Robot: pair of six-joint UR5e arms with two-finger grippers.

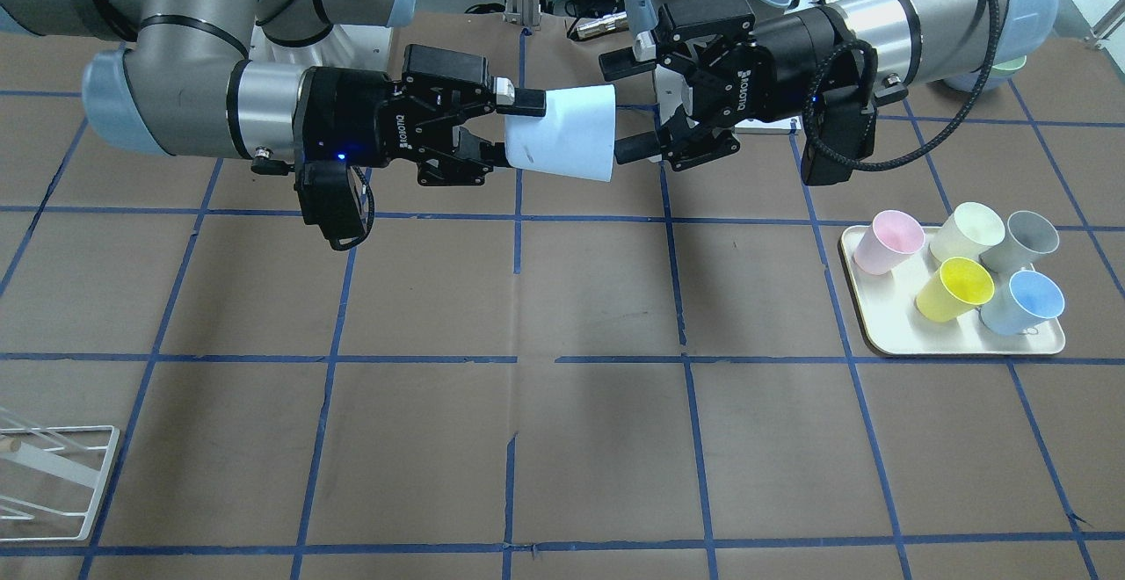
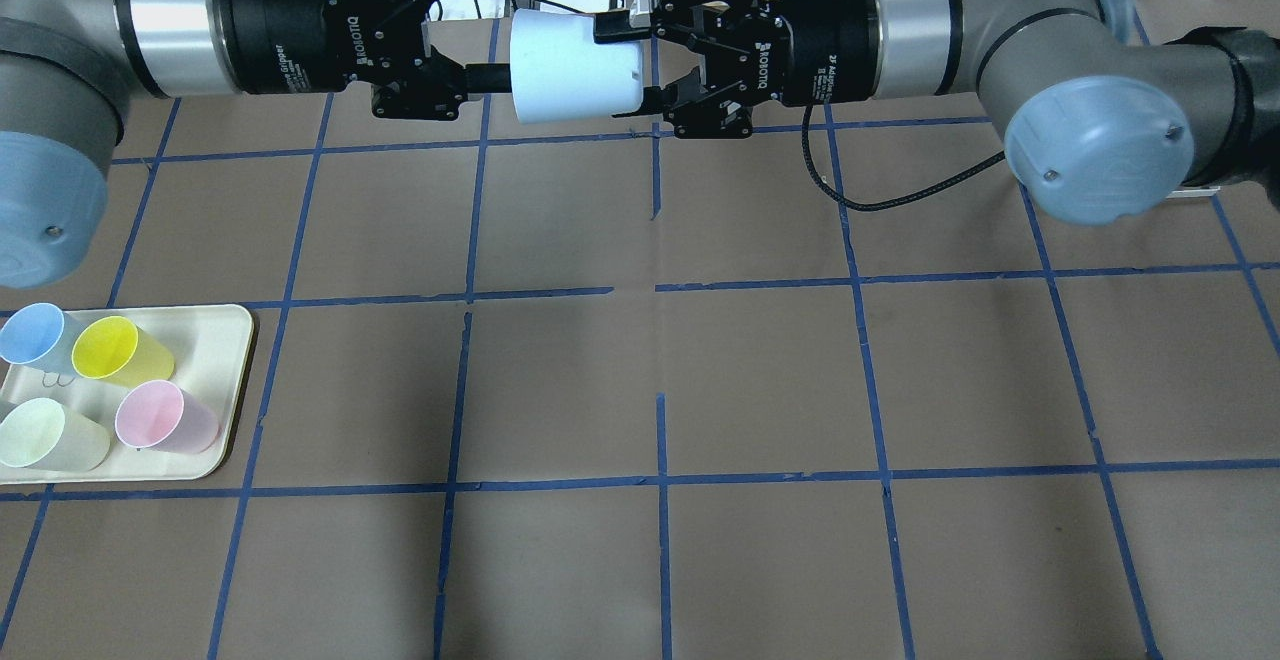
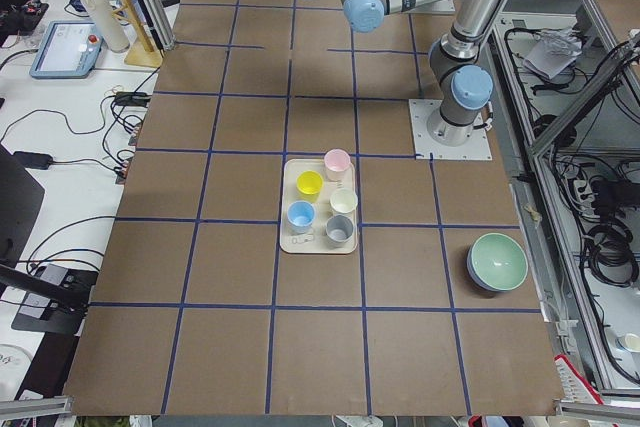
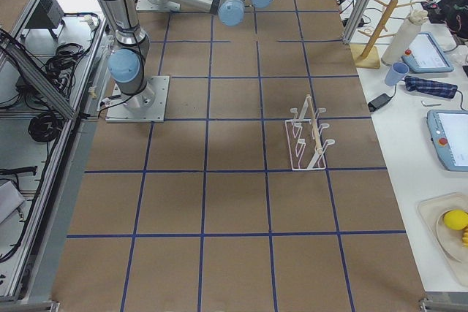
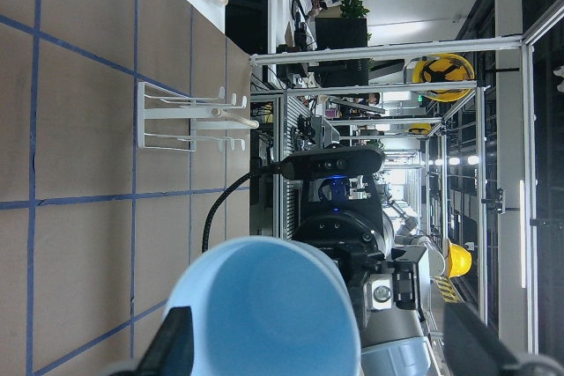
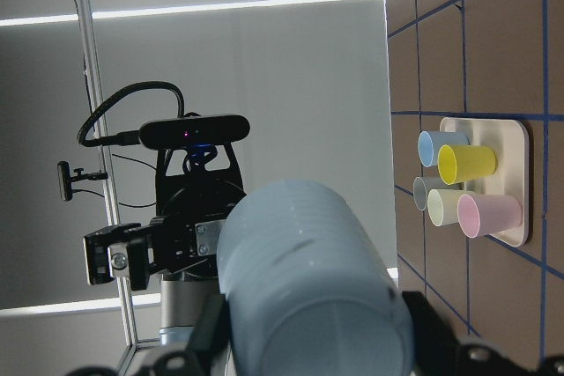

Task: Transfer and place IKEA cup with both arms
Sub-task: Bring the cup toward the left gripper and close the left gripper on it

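Left pincer (image 2: pixel 495 30) first: jaws spread wide, straddling the open rim without gripping it, and the left wrist view looks straight into the mouth with a finger out on either side. Between the arms, the sky-blue IKEA cup (image 2: pixel 575 65) lies on its side in mid-air, well above the brown tabletop (image 2: pixel 660 360), rim towards the left arm and base towards the right. On to the right pincer (image 2: pixel 630 62), and that one is clamped across the narrow base end, carrying the cup alone. Expect a light load: thin, stiff plastic, smooth and tapered, so a grip could slide towards the small end, and the rim will probably flex if pinched hard. The safest hold looks to be across the wall just behind the rim, gently. Far right, a white wire rack (image 4: pixel 307 140) stands waiting.
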